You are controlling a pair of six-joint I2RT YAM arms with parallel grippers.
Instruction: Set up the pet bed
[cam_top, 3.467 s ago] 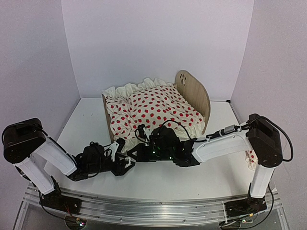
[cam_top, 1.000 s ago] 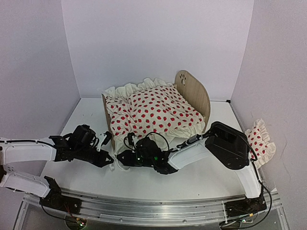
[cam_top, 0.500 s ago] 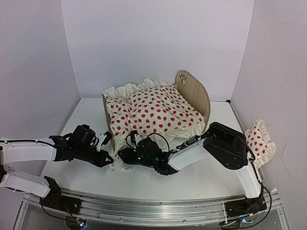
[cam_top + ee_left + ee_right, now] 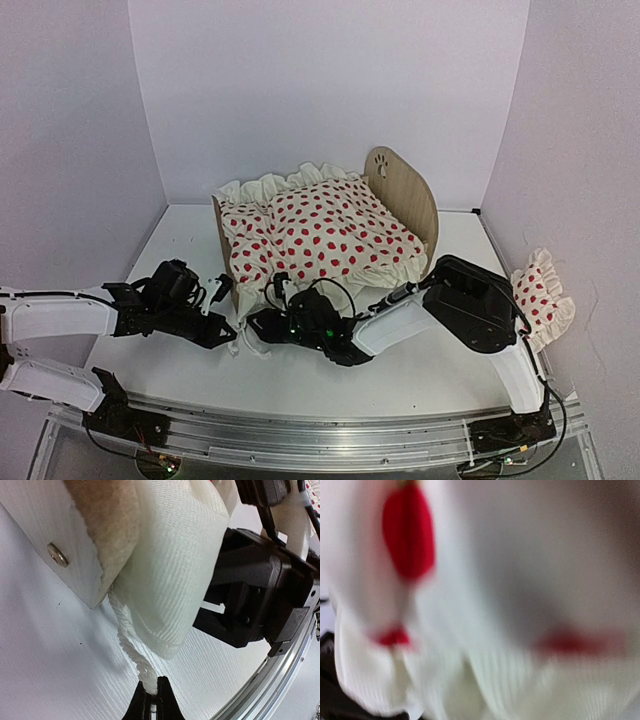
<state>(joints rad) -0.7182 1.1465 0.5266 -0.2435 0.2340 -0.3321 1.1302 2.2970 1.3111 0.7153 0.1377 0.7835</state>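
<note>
The pet bed (image 4: 405,195) stands at the back centre, its paw-print headboard to the right and its low footboard (image 4: 45,525) to the left. A cream red-dotted duvet (image 4: 330,235) covers it, so the mattress is hidden. My left gripper (image 4: 232,338) lies low at the bed's front left corner, shut on a white twisted cord (image 4: 131,645) that hangs from the duvet's corner (image 4: 170,570). My right gripper (image 4: 258,326) sits right beside it, against the duvet's edge. Blurred duvet cloth (image 4: 520,630) fills the right wrist view and hides the fingers.
A small red-dotted ruffled pillow (image 4: 540,298) lies against the right wall. The right gripper's black housing (image 4: 255,600) sits close to the right of the left fingers. White walls enclose the table (image 4: 420,380) on three sides, with a metal rail (image 4: 320,440) along the near edge.
Since the earliest frame both grippers have moved left to the bed's front left corner. Over the last second the right gripper edged slightly toward the duvet. The left gripper stayed still during that second.
</note>
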